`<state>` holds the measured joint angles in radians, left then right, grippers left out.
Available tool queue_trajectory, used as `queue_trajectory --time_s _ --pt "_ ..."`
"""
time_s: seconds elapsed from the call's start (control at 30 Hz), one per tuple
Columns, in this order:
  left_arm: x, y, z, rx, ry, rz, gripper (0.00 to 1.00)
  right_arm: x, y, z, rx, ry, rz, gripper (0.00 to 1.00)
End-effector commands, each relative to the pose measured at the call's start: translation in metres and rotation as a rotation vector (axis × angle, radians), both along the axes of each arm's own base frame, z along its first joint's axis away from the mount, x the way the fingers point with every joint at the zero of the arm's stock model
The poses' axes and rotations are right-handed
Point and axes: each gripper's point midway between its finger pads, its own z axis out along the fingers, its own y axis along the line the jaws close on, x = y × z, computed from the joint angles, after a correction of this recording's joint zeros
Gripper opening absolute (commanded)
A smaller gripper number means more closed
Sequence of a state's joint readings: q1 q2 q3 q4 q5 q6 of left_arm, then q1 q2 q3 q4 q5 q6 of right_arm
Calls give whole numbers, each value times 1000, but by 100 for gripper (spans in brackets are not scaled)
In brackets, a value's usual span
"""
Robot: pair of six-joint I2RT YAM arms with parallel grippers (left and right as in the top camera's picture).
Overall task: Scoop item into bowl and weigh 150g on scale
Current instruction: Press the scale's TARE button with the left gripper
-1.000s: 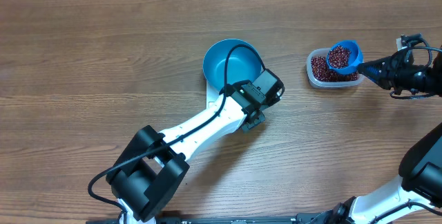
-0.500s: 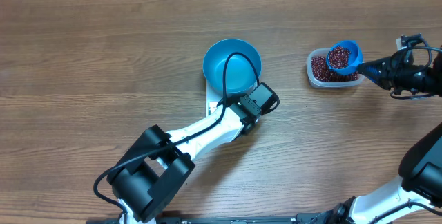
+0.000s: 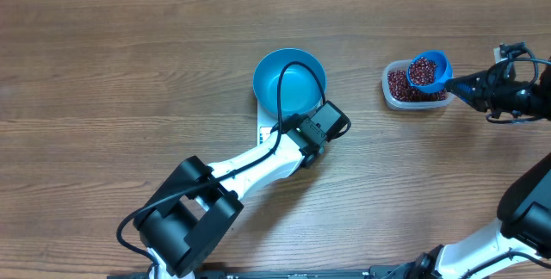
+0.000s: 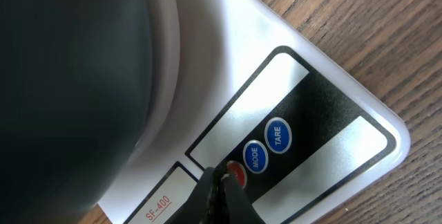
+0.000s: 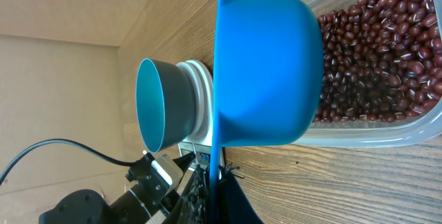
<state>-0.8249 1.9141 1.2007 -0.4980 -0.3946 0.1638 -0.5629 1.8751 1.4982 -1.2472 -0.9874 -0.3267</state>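
The blue bowl (image 3: pixel 289 81) stands on the white scale (image 4: pixel 331 72). It is empty inside. My left gripper (image 4: pixel 221 178) is shut, its tips down on the scale's front panel at the red button (image 4: pixel 238 175), beside the MODE and TARE buttons. My right gripper (image 5: pixel 215 182) is shut on the handle of a blue scoop (image 3: pixel 429 70). The scoop is heaped with dark red-brown beans and hangs over the clear tub (image 3: pixel 398 95). More beans (image 5: pixel 376 65) fill that tub.
The left arm (image 3: pixel 250 160) reaches from the front left and covers most of the scale's front. A black cable (image 3: pixel 281 98) arcs over the bowl. The tub sits a short way right of the bowl, and wooden tabletop (image 3: pixel 129 64) lies all around.
My left gripper has drawn back from the bowl's rim toward the table's front and lowered onto the scale's panel. The right arm and the scoop have not moved.
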Motion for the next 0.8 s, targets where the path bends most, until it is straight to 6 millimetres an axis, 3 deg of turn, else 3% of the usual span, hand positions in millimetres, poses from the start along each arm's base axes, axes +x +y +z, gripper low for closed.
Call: queue_trajectory --time_s 0.0,0.33,0.77 --pt "1 -1 2 0 -18 6 4 1 0 3 12 -25 4 4" --pt "-1 4 -13 36 -1 6 4 1 0 3 12 -25 4 4" --pt "-4 2 -16 44 22 -23 4 1 0 3 13 -24 4 4"
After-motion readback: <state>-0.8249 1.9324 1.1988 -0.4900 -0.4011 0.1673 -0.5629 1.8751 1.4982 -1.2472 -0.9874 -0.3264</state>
